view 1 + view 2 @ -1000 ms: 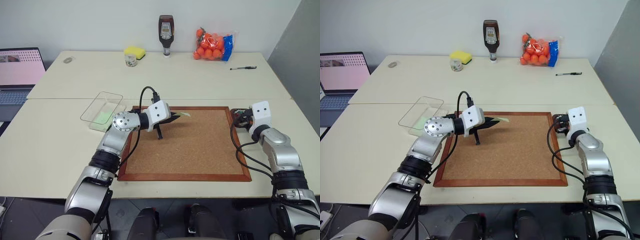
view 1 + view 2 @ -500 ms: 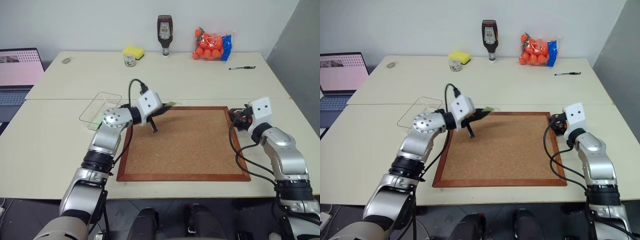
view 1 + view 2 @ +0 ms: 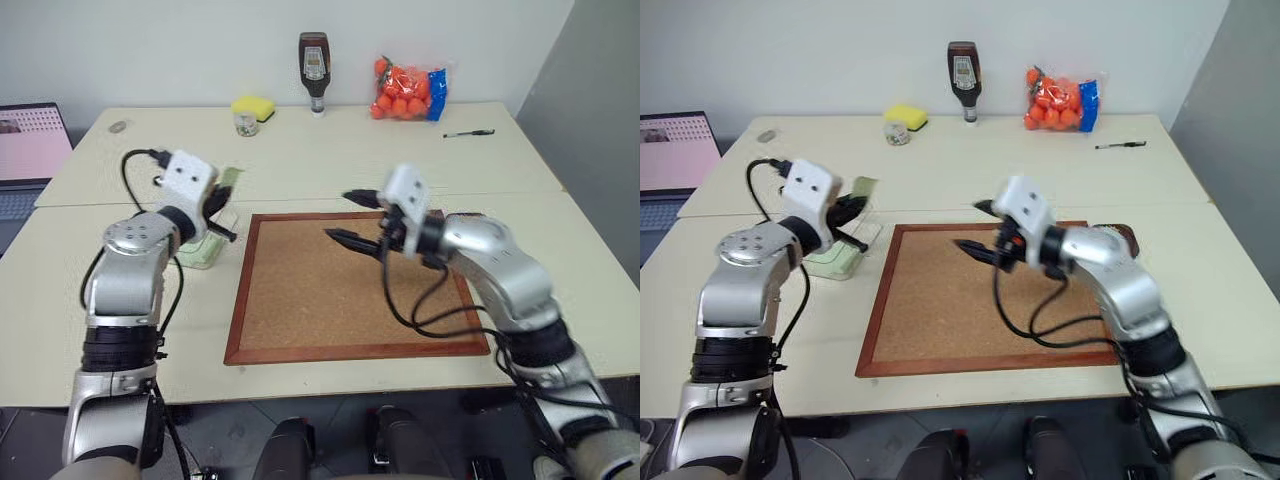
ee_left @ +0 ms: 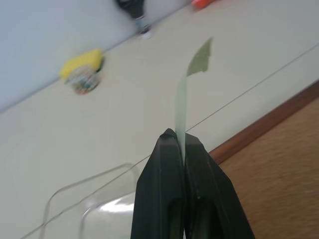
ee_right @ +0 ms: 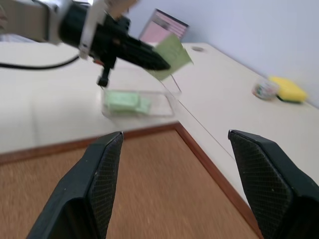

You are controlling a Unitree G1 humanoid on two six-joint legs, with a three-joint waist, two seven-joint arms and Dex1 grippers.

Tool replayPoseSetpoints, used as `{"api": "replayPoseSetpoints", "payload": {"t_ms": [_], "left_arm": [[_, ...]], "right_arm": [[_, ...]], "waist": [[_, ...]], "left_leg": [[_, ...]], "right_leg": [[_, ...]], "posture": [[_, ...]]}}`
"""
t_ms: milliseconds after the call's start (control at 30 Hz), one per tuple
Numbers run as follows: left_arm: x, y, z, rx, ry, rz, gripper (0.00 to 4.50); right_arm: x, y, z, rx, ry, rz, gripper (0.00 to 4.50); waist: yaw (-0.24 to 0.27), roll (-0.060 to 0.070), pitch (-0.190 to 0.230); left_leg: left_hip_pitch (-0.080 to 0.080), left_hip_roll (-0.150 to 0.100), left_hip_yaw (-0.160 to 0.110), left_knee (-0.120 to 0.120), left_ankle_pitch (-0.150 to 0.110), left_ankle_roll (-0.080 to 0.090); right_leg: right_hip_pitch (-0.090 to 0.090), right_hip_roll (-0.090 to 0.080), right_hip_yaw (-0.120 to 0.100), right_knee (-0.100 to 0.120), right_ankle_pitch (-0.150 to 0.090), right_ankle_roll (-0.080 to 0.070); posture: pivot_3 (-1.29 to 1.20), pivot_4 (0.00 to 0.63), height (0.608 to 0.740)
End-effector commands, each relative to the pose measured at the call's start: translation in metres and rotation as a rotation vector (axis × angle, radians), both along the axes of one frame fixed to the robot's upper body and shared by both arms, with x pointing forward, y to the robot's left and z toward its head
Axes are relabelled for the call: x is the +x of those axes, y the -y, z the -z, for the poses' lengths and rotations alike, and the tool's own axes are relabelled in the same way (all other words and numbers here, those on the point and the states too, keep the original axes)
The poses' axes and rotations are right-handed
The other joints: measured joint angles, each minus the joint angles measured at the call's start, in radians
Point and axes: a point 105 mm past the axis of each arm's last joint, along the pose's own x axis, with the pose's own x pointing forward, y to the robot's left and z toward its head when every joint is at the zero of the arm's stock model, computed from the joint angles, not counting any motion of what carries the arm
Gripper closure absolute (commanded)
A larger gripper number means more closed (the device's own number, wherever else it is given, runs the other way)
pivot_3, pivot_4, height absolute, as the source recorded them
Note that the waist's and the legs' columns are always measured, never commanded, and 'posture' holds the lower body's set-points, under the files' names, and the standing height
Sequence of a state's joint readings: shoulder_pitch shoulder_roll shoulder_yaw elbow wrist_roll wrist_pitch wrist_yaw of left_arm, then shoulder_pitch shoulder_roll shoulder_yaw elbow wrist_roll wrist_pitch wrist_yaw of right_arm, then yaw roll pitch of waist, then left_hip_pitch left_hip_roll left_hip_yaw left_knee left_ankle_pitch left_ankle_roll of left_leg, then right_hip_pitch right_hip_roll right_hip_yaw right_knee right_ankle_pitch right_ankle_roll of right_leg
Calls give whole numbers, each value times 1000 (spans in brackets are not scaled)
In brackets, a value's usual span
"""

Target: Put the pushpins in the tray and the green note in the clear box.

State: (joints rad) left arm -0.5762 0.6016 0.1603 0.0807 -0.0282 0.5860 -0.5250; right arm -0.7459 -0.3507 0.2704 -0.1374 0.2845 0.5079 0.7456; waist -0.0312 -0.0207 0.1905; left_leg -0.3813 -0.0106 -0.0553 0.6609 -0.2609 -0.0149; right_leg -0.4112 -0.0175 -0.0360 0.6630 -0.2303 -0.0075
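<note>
My left gripper (image 3: 222,197) is shut on the green note (image 3: 229,178), which sticks up edge-on from its fingertips (image 4: 175,142). It hovers above the near end of the clear box (image 3: 833,263); another pale green slip (image 5: 124,102) lies inside that box. Over the far middle of the corkboard (image 3: 330,300), my right gripper (image 3: 346,217) is open and empty, pointing toward the left gripper. The tray (image 3: 1122,232) peeks out behind my right forearm, off the board's far right corner. The pushpins are out of view.
Along the table's far edge stand a sauce bottle (image 3: 313,63), a bag of oranges (image 3: 404,88), a yellow sponge (image 3: 252,105) with a small jar (image 3: 241,123), and a pen (image 3: 468,133). A laptop (image 3: 30,145) sits off to the far left.
The left gripper swung left off the corkboard to above the clear box, still holding the note. The right gripper left the tray, crossed to the board's middle and opened wider. The camera shifted.
</note>
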Motion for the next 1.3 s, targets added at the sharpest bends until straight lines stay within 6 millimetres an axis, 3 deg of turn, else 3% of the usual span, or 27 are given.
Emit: {"api": "replayPoseSetpoints", "payload": {"t_ms": [33, 233, 533, 733, 800, 900, 1033, 1100, 1233, 1300], "left_arm": [[1, -21, -5, 1, 4, -94, 4500], [4, -27, 8, -94, -57, -160, 4500], [11, -22, 2, -242, -76, -199, 2758], [15, -24, -9, -199, -27, -211, 1607], [17, -20, -19, -172, 36, -185, 1475], [16, -4, -36, -119, 135, -84, 1475], [6, 50, -48, -73, 206, 184, 1475], [0, 62, -47, -68, 227, 238, 1475], [-11, 106, -14, -80, 183, 398, 1475], [-13, 118, -1, -120, 143, 426, 1475]], "right_arm": [[3, -9, -5, -14, 39, -29, 921], [-1, -14, -2, -18, 37, -54, 921], [-6, -13, -2, -5, 27, -48, 890], [-7, -12, -2, 1, 28, -34, 890], [-6, -9, -3, 10, 35, -17, 890], [-4, -2, -6, 49, 44, 32, 890], [-2, 21, -11, 168, 47, 164, 890], [-2, 29, -10, 191, 45, 205, 890], [-10, 68, 24, 222, 13, 376, 890], [-12, 81, 37, 228, -11, 441, 890]], "waist": [[14, -1, 0], [31, -1, 0], [28, -1, 0], [26, -1, 0], [27, -1, 0], [28, -1, 0], [34, -1, 0], [36, -1, 0], [32, -2, -1], [38, -1, -1]], "left_leg": [[-1, 0, -1, 0, 0, 0], [-5, -2, 1, 1, -1, -2], [-5, -1, 1, 1, -1, -3], [-5, 0, 2, 1, 0, -5], [-5, 0, 2, 1, 0, -5], [-5, 0, 2, 1, 0, -5], [-6, -1, 2, 0, 0, -6], [-7, -1, 1, 1, 1, -7], [-8, -1, 3, 0, 1, -7], [-8, -1, 3, -1, 1, -7]], "right_leg": [[0, 0, -1, 0, 0, 0], [-3, -4, 2, -2, 3, -5], [-4, -2, 1, 0, 1, -1], [-4, -2, 1, 0, 1, -1], [-4, -2, 1, 0, 1, -1], [-4, -2, 1, 0, 1, -3], [-4, -3, 2, -1, 3, -5], [-4, -3, 2, -2, 3, -5], [-5, -3, 3, -3, 3, -5], [-5, -3, 3, -3, 2, -3]], "posture": [[0, 150, 740], [0, 150, 740], [0, 150, 740], [0, 150, 740], [0, 150, 740], [0, 150, 740], [0, 150, 740], [0, 150, 740], [0, 150, 740], [0, 150, 740]]}}
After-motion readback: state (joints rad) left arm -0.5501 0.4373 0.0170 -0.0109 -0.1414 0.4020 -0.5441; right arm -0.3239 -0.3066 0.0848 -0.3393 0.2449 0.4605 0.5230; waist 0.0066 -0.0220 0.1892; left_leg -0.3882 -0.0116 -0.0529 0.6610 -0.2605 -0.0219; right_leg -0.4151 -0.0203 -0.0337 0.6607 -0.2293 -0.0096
